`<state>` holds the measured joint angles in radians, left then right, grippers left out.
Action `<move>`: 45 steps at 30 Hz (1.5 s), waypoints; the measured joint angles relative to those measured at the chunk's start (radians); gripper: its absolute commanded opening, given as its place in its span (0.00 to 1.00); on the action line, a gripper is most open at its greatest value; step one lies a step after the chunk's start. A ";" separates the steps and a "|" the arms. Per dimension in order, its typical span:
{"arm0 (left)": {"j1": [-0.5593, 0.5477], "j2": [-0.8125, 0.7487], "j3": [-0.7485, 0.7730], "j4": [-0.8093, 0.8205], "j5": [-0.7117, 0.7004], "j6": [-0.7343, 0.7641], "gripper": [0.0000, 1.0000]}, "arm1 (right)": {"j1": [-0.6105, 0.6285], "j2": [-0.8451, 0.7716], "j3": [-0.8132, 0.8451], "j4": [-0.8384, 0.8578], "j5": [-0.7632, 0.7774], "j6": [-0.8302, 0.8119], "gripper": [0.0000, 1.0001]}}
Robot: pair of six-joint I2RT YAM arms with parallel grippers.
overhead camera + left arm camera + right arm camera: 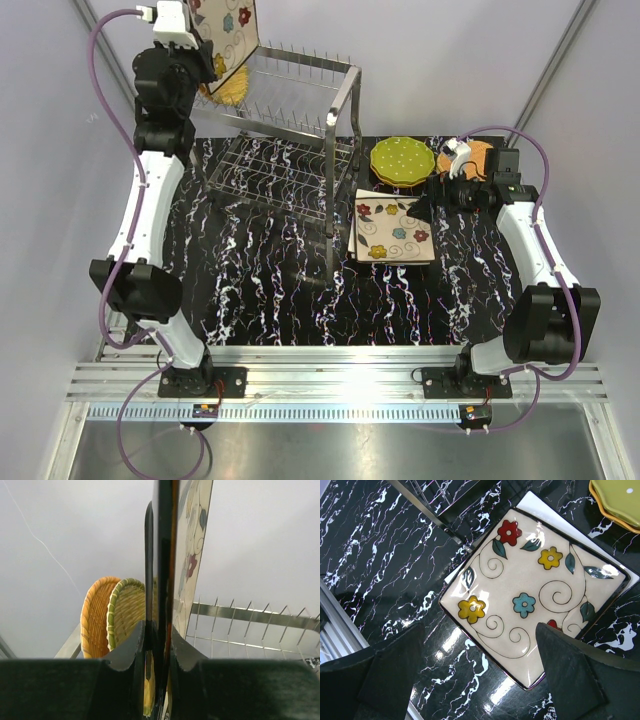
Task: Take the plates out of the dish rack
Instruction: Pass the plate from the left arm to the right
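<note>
My left gripper is raised high at the back left, shut on the edge of a square cream flowered plate held upright above the dish rack. In the left wrist view the jaws clamp this plate. An orange wicker plate and a green-rimmed wicker plate stand in the rack's prongs. My right gripper is open and empty, low over the table beside a stack of square flowered plates. The top one shows in the right wrist view.
Green dotted plates and an orange wicker plate lie on the black marbled table right of the rack. A rack leg stands close to the square stack's left corner. Grey walls enclose the table.
</note>
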<state>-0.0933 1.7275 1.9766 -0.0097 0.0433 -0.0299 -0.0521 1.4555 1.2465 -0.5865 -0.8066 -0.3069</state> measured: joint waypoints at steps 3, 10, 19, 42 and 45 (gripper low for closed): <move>0.000 -0.013 0.000 0.005 -0.006 -0.032 0.00 | 0.000 -0.001 0.000 0.000 0.000 0.001 1.00; 0.002 -0.046 0.005 0.005 -0.028 -0.124 0.00 | 0.000 -0.002 0.000 0.000 -0.008 0.008 1.00; 0.010 -0.074 0.006 0.003 -0.048 -0.323 0.00 | 0.000 -0.011 0.004 -0.001 -0.023 0.024 1.00; 0.024 -0.378 -0.379 0.170 0.238 -1.011 0.00 | -0.001 -0.143 0.092 0.187 -0.127 0.293 1.00; 0.023 -0.420 -0.465 0.201 0.316 -1.064 0.00 | -0.002 -0.141 0.114 0.243 -0.224 0.372 1.00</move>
<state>-0.0708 1.3075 1.5120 0.1913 0.3592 -1.0939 -0.0540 1.3148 1.3602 -0.3431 -1.0309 0.0647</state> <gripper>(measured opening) 0.177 0.994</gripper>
